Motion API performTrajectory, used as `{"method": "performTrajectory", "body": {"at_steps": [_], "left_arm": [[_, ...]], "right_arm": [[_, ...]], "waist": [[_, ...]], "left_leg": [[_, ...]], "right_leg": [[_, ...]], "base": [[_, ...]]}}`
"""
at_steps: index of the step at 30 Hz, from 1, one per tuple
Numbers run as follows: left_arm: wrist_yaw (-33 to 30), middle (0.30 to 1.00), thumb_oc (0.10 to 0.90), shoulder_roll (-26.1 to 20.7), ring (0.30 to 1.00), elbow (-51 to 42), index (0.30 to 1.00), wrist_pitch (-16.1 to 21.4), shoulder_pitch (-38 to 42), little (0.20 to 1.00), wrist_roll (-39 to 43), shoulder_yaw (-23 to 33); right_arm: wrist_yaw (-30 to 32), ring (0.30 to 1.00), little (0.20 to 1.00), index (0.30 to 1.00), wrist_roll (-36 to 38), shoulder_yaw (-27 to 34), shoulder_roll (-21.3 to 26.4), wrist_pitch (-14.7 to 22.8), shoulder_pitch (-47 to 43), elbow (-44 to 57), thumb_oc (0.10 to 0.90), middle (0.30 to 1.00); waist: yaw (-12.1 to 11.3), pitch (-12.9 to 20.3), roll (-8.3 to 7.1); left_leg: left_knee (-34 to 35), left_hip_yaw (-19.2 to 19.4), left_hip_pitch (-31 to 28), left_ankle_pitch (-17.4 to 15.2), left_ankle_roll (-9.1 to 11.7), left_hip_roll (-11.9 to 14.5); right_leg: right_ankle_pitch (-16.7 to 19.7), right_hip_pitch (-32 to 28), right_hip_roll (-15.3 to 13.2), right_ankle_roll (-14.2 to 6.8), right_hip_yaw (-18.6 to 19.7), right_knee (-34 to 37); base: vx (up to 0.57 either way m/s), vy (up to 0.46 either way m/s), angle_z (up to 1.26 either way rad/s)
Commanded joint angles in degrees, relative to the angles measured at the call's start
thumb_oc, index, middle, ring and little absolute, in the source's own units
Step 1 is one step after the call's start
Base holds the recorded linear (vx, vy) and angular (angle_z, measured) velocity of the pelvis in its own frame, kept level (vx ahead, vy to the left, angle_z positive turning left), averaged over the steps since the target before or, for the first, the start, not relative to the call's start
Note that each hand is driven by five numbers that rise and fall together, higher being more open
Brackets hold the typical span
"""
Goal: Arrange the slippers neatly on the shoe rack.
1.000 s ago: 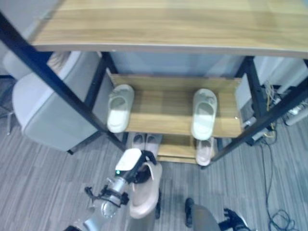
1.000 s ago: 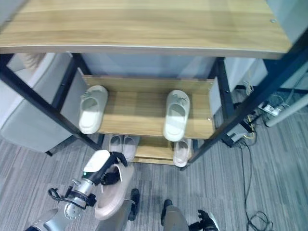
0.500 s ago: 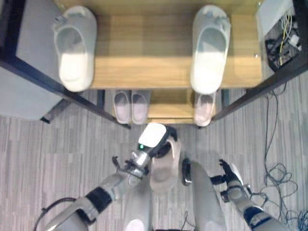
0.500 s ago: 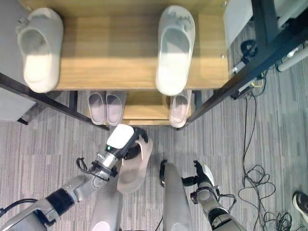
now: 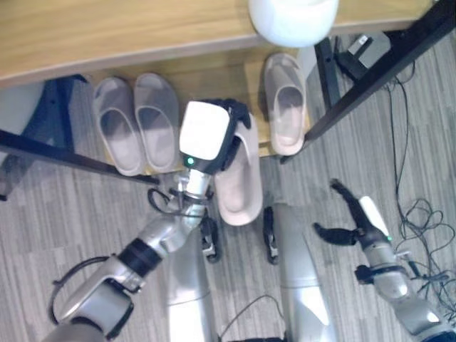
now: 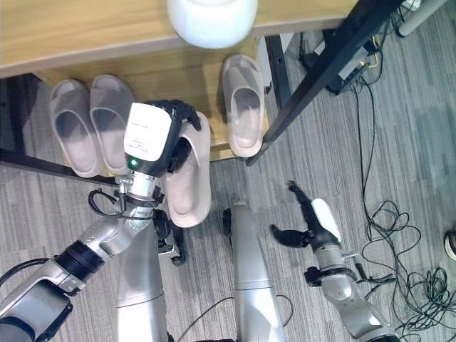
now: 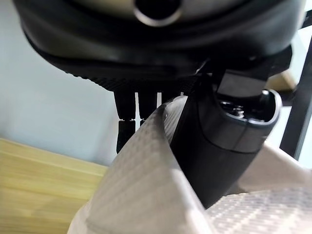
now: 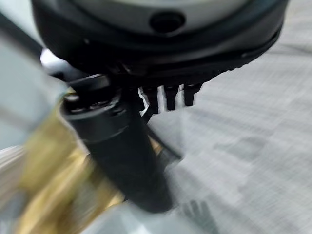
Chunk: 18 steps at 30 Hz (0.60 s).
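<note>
Grey striped carpet (image 5: 64, 214) runs under a wooden shoe rack (image 5: 107, 32) with black metal legs, seen from above. On the rack's lowest shelf (image 6: 203, 78) two pale grey slippers (image 5: 135, 121) lie side by side at the left, toes pointing inward, and a third slipper (image 5: 285, 103) lies alone toward the right, its heel hanging a little over the shelf's front edge. Between them the left hand (image 5: 229, 125) has its fingers curled round the strap of another slipper (image 5: 239, 189), thumb tucked inside, as the left wrist view shows with the thumb (image 7: 219, 141) pressed against the textured strap. That slipper points toward the shelf, its toe end at the shelf's front edge and its heel out over the carpet. The heel of a white slipper (image 5: 293, 18) juts out from the shelf above. The right hand (image 5: 349, 214) hangs over the carpet well to the right of the rack, fingers spread and relaxed, holding nothing. A tangle of cables (image 5: 420, 221) lies on the carpet near it.
</note>
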<state>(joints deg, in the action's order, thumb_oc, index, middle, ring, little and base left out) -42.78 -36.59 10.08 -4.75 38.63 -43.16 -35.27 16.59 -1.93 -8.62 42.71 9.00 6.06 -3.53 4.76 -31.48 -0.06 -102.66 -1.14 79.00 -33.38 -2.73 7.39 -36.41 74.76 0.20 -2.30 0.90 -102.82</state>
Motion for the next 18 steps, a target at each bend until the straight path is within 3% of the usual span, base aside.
{"method": "performTrajectory", "body": {"at_steps": [1,2,5,9,12,14,18], "left_arm": [[-2.51,0.3,0.4,0.66,0.3,-0.34,0.3,-2.61,10.47,0.3,-3.07,2.64],[-2.03,0.3,0.4,-0.51,0.3,1.86,0.3,-3.82,14.05,0.3,-2.67,2.12],[-1.29,0.3,0.4,-2.4,0.3,3.34,0.3,-5.01,16.77,0.3,-2.74,1.8],[1.95,0.3,0.4,-7.62,0.3,9.96,0.3,-6.64,28.06,0.3,-2.65,-3.76],[3.13,0.3,0.4,-8.52,0.3,13.85,0.3,-6.32,33.28,0.3,-2.09,-7.54],[3.76,0.3,0.4,-10.8,0.3,21.8,0.3,-6.54,41.34,0.3,0.5,-13.88],[4.33,0.3,0.4,-11.53,0.3,25.33,0.3,-6.04,45.68,0.3,1.89,-17.62]], "right_arm": [[-0.18,0.9,0.9,0.9,1.25,3.48,1.06,2.56,4.58,8.42,0.8,0.9],[-0.5,0.9,0.9,0.9,2.29,5.85,1.71,2.46,6.19,11.84,0.8,0.9],[-0.81,0.9,0.9,0.9,3.19,8.11,1.51,2.95,8.5,15.53,0.8,0.9],[-4.5,0.9,0.9,0.9,7.02,9.07,2.45,4.02,14.38,21.29,0.8,0.9],[-5.87,0.9,0.9,0.9,7.05,8.01,2.4,4.03,16.72,21.52,0.8,0.9],[-6.63,0.9,0.9,0.9,7.39,7.29,1.32,4.43,20.15,21.49,0.8,0.9],[-7.55,0.9,0.9,0.9,8.09,6.33,0.03,5.1,23.2,21.48,0.8,0.9]], "waist": [[1.52,1.68,0.13],[2.11,1.68,0.12],[2.6,1.68,0.16],[3.95,1.68,-0.43],[4.54,1.68,-0.68],[5.06,1.68,-1.56],[4.74,1.68,-2.71]], "left_leg": [[-3.84,-4.31,-1.95,-6.79,-4.22,-1.7],[-8.32,-5.39,0.94,-7.93,-4.18,-2.26],[-11.73,-5.89,3.17,-8.64,-4.2,-2.47],[-18.07,-6.8,7.51,-9.63,-4.16,-2.53],[-19.8,-6.84,9.19,-9.71,-4.11,-2.65],[-20.37,-7.18,10.87,-9.94,-4.39,-2.41],[-20.27,-6.86,10.91,-10.41,-4.81,-2.14]], "right_leg": [[1.29,1.69,-2.54,0.23,-2.24,0.52],[0.18,4.62,-2.47,0.23,-1.38,-4.6],[-0.24,6.97,-2.15,0.25,-0.5,-8.46],[-1.05,10.72,-2.82,1.02,1.17,-15.23],[-1.3,11.86,-2.99,1.13,1.67,-17.12],[-1.53,13.41,-3.23,1.66,2.08,-17.91],[-1.85,14.09,-3.38,2.01,2.11,-18.06]], "base": [[0.03,0.071,-0.13],[0.03,0.083,-0.01],[0.03,0.056,0.02],[0.01,0.046,0.01],[-0.01,0.026,0.03],[-0.02,0.031,0.02],[-0.01,0.005,0.0]]}}
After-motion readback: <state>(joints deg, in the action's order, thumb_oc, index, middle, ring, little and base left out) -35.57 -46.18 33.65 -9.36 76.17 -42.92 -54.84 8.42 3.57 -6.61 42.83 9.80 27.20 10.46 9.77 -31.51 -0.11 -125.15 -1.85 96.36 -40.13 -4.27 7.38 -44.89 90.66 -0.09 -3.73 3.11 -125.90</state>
